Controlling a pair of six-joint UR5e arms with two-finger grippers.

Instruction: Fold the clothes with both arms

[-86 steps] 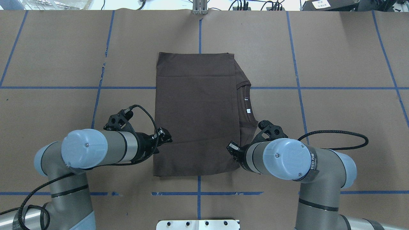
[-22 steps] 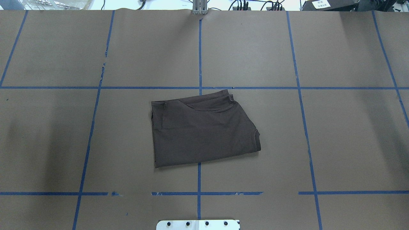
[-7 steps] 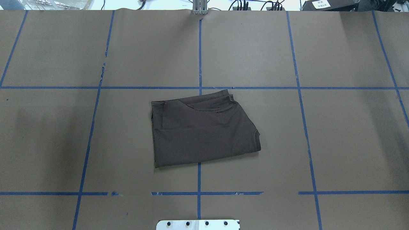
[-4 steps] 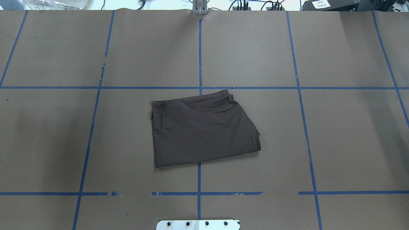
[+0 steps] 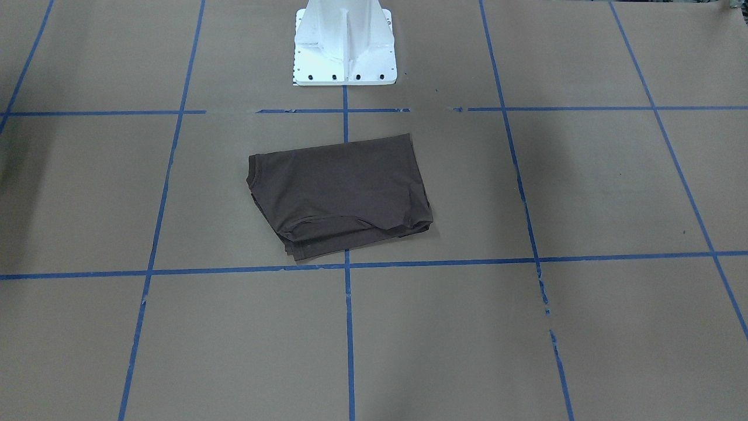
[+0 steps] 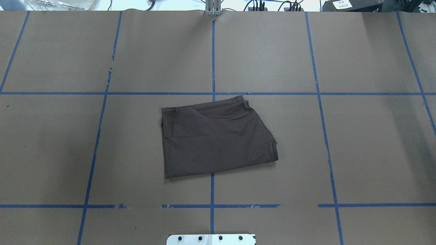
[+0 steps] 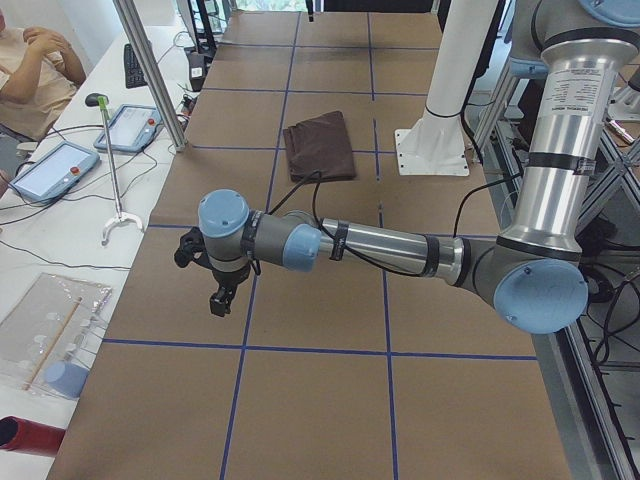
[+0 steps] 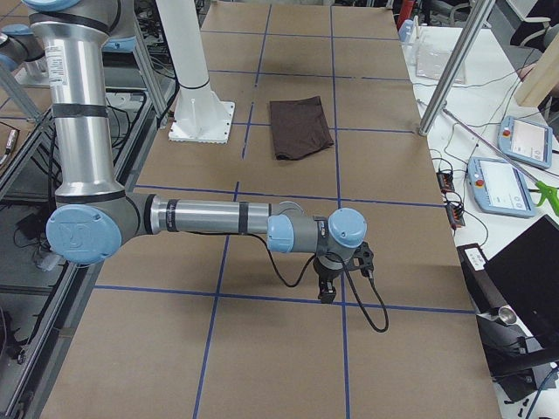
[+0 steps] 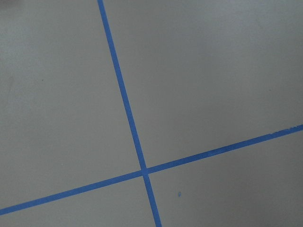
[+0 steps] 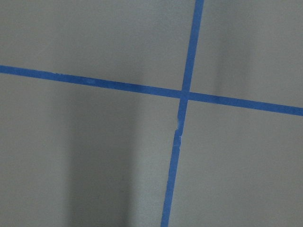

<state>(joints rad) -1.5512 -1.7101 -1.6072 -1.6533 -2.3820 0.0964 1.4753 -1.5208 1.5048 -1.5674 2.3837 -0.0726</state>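
Observation:
The dark brown T-shirt [image 6: 218,139] lies folded into a compact, slightly skewed rectangle near the table's middle, with layered edges at its far side. It also shows in the front view [image 5: 342,196] and both side views [image 7: 320,148] [image 8: 300,127]. Its collar, lettering and tags are hidden. Neither arm is over it. My left gripper [image 7: 218,295] hangs over bare table far out to the left. My right gripper [image 8: 325,288] hangs over bare table far out to the right. Both are open. The wrist views show only paper and tape.
Brown paper with a blue tape grid [image 6: 213,93] covers the table. The white pedestal base [image 5: 345,47] stands at the robot's edge. Side benches hold tablets [image 7: 50,170] [image 8: 502,188], and metal poles [image 7: 150,70] [image 8: 450,78] stand at the far edge.
Since 12 s ago the shirt has been folded in half toward the robot and both arms have left the overhead view. Nothing has visibly changed in the last second.

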